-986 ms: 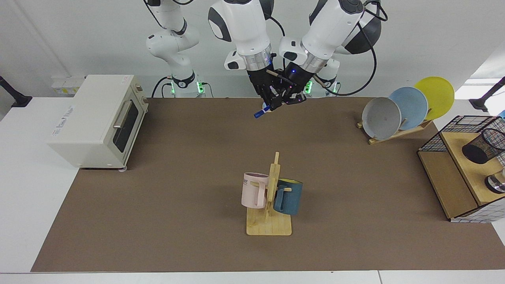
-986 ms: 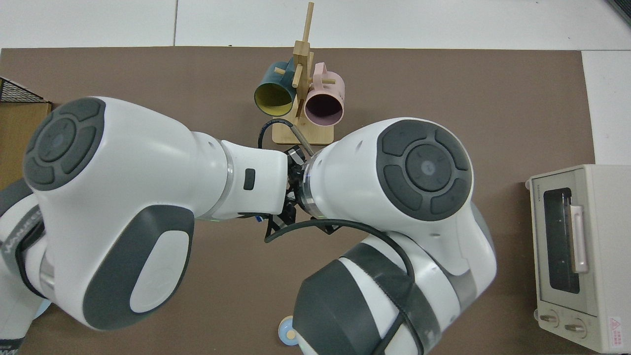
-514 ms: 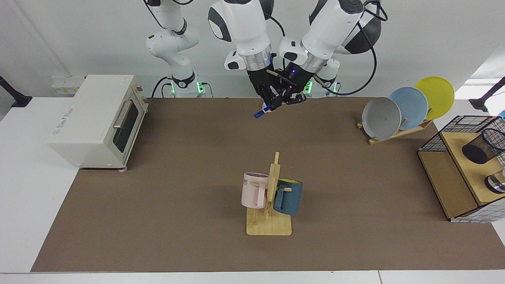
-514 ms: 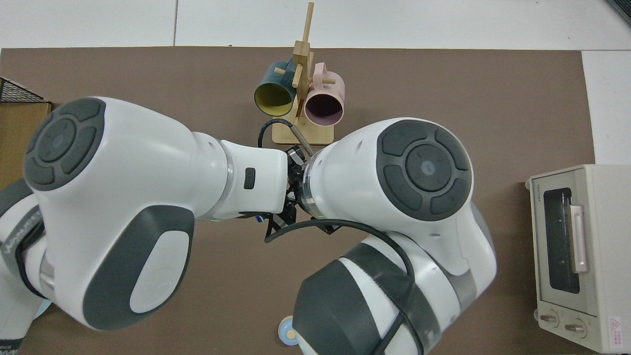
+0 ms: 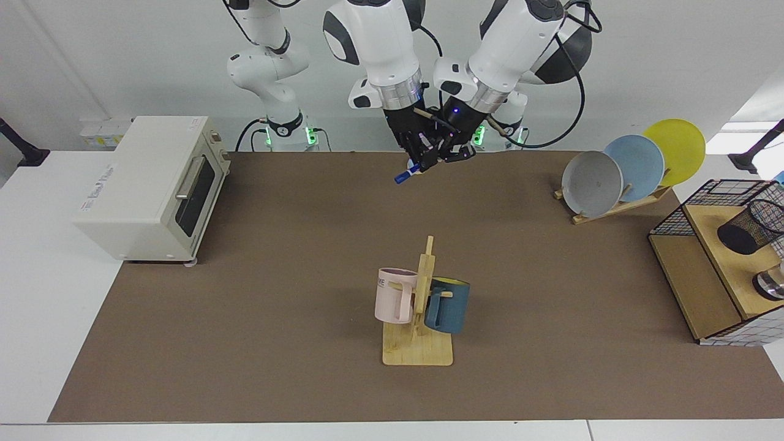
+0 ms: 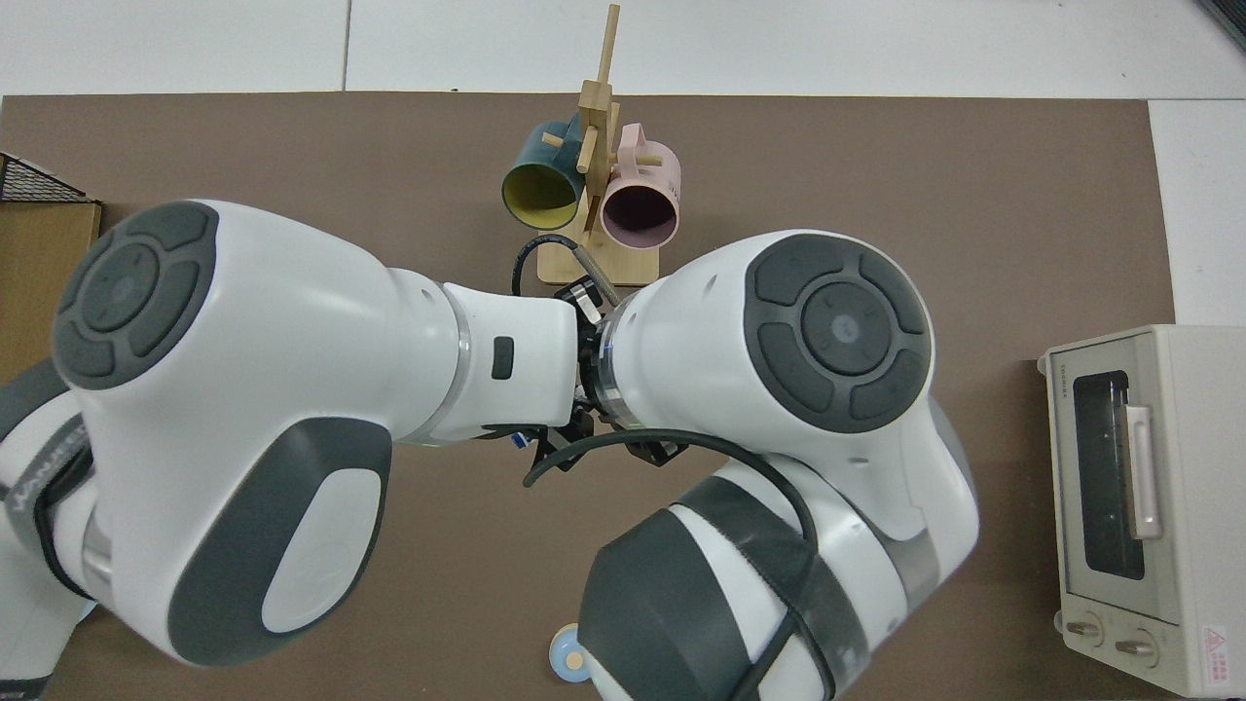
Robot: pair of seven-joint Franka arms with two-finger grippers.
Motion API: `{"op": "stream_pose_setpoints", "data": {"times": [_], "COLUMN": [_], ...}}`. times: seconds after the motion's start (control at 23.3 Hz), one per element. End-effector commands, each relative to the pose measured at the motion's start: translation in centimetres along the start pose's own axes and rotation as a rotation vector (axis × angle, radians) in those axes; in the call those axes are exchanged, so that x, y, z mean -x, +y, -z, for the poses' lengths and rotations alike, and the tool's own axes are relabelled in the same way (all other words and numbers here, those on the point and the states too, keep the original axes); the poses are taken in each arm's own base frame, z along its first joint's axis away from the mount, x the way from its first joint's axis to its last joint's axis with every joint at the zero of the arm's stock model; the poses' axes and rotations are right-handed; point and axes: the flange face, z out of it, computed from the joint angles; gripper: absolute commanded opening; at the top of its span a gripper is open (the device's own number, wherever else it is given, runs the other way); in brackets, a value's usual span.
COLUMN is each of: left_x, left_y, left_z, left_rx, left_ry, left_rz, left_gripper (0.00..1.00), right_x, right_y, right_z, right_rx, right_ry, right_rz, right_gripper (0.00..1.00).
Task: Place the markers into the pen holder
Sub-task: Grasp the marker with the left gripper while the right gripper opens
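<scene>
1. Both end effectors meet at the far edge of the counter (image 5: 306,245), well behind the mug rack (image 5: 422,306).
2. Right end effector (image 5: 422,160) is opening at the marker (image 5: 407,174), blue end poking out low.
3. Left end effector (image 5: 456,153) is touching it; can't tell its fingers.
4. Holder (image 5: 750,226) is way off beside the plates (image 5: 637,165).
5. Risk: a botched handover drops the marker.

Toaster oven (image 5: 153,187), mug rack (image 5: 419,318), plates (image 5: 634,165)

bright, even overhead light, soft shadows under the mug rack (image 5: 418,324), sharp focus.
</scene>
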Motion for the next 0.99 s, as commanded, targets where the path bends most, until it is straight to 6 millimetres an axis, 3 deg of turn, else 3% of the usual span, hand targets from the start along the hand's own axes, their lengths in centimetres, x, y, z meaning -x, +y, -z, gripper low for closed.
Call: {"op": "stream_pose_setpoints", "data": {"times": [0.0, 0.3, 0.56, 0.77, 0.94], "left_x": [0.6, 0.9, 1.6, 2.1, 2.6], "left_y": [0.5, 0.1, -1.1, -1.9, -2.8], "left_z": [0.2, 0.7, 1.6, 2.2, 2.6], "left_rx": [0.000, -0.002, -0.012, -0.027, -0.026], "left_ry": [-0.008, -0.011, -0.021, -0.035, -0.043], "left_rz": [0.013, 0.020, 0.039, 0.041, 0.060], "left_gripper": [0.00, 0.00, 0.00, 0.00, 0.00], "right_x": [0.1, 0.2, -1.0, -4.7, -8.2], "right_y": [-0.4, -0.3, 0.8, 2.5, 4.1], "right_z": [0.2, 0.6, 1.7, 3.0, 5.4], "right_rx": [-0.012, -0.014, 0.034, 0.058, 0.096], "right_ry": [-0.016, -0.010, 0.001, 0.026, 0.056], "right_rz": [-0.003, 0.005, 0.078, 0.172, 0.285], "right_gripper": [0.99, 0.99, 0.99, 0.99, 0.99]}}
